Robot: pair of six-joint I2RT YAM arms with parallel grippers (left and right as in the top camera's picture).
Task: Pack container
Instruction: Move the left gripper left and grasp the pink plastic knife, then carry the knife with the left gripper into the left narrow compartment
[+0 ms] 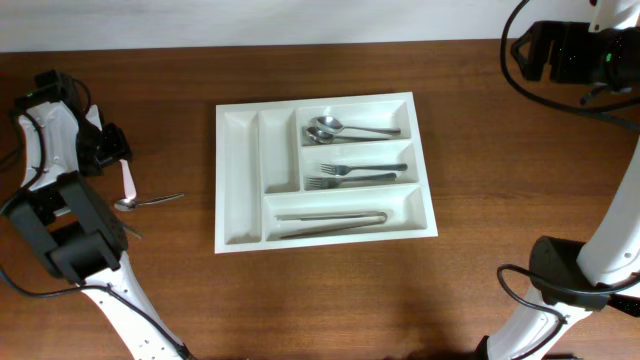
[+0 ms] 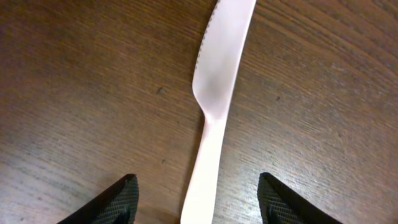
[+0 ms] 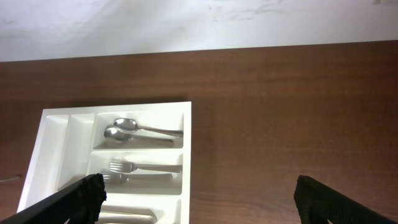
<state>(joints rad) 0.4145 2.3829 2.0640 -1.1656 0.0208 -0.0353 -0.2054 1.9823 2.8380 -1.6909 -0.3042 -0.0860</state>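
A pale pink plastic knife [image 2: 214, 81] lies on the brown table, its serrated blade pointing away in the left wrist view. My left gripper [image 2: 199, 199] straddles the handle, jaws open, a gap on each side between the fingers [image 2: 118, 202] and the knife. From overhead the knife [image 1: 128, 183] lies at the far left under that gripper [image 1: 113, 152]. The white container [image 1: 240, 190] sits mid-table, holding two spoons [image 1: 335, 128], two forks [image 1: 345, 175] and metal tongs [image 1: 330, 218] in its long compartments. My right gripper [image 3: 199, 199] hangs open, high over bare table right of the container [image 3: 53, 143].
A metal spoon [image 1: 148, 201] lies on the table just right of the pink knife, close to the left gripper. The container's two narrow left compartments hold nothing. The right arm [image 1: 560, 50] stands at the back right corner.
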